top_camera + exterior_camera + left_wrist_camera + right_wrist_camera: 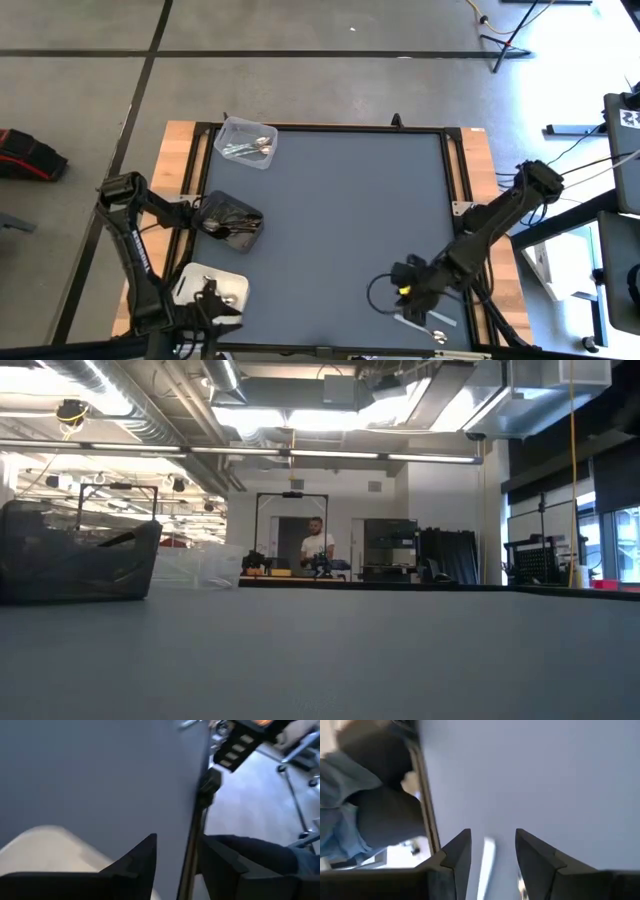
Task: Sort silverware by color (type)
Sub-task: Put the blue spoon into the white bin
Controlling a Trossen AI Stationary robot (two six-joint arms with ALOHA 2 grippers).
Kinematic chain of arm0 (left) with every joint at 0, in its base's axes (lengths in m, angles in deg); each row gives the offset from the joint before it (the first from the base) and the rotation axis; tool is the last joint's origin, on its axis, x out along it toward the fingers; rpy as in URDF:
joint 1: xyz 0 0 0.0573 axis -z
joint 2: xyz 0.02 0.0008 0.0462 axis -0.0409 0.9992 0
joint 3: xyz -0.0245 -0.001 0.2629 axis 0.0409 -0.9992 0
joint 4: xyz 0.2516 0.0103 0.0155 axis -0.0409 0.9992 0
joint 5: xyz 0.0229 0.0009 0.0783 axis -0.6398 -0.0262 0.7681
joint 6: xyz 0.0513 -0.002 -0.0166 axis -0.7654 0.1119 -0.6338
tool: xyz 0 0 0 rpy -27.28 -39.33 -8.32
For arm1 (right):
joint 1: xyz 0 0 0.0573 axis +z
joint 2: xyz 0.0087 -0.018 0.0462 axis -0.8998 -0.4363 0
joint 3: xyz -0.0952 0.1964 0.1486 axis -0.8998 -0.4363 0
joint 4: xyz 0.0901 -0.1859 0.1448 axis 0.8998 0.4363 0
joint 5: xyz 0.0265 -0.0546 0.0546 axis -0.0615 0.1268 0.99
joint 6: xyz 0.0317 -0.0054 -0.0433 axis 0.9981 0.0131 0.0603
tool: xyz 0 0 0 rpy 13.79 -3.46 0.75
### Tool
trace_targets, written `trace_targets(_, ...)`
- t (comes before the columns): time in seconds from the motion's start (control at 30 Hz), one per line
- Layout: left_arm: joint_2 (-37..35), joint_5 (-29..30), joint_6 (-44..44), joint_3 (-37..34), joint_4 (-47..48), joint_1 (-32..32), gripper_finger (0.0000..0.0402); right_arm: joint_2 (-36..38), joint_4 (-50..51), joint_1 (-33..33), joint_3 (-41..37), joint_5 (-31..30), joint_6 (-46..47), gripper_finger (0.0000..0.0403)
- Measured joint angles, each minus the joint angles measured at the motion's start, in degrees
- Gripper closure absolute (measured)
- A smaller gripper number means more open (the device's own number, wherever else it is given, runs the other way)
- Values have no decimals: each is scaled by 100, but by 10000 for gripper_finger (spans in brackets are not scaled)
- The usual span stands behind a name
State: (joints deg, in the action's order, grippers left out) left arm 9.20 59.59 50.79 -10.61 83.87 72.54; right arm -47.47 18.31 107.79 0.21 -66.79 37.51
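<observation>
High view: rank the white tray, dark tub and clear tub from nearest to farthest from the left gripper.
From the left gripper, at the table's near-left corner:
1. White tray, right beside it.
2. Dark tub, farther up the left edge.
3. Clear tub, at the far-left corner.

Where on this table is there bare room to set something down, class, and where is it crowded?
The wide middle of the grey mat is bare, bordered by the clear tub, dark container and white tray along its left edge. Crowded spots: that left edge, where the left claw hangs by the tray, and the near right corner, where the right claw, open, hovers over loose utensils.
</observation>
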Motion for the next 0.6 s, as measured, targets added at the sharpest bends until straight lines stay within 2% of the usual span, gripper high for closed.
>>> trace_targets(0.1, 0, 64, -724, 0, -559, -129, 267, -79, 513, 278, 1, 90, 759, 260)
trace_targets(0.2, 0, 32, -1160, 0, -930, -235, 267, -271, 828, 691, 1, 192, 1100, 260)
trace_targets(0.4, 0, 14, -1351, 0, -1135, -324, 267, -648, 1221, 1500, 1, 232, 1964, 260)
trace_targets(0.6, 0, -1, -1353, 0, -1102, -322, 267, -995, 1155, 1886, 1, -186, 2234, 260)
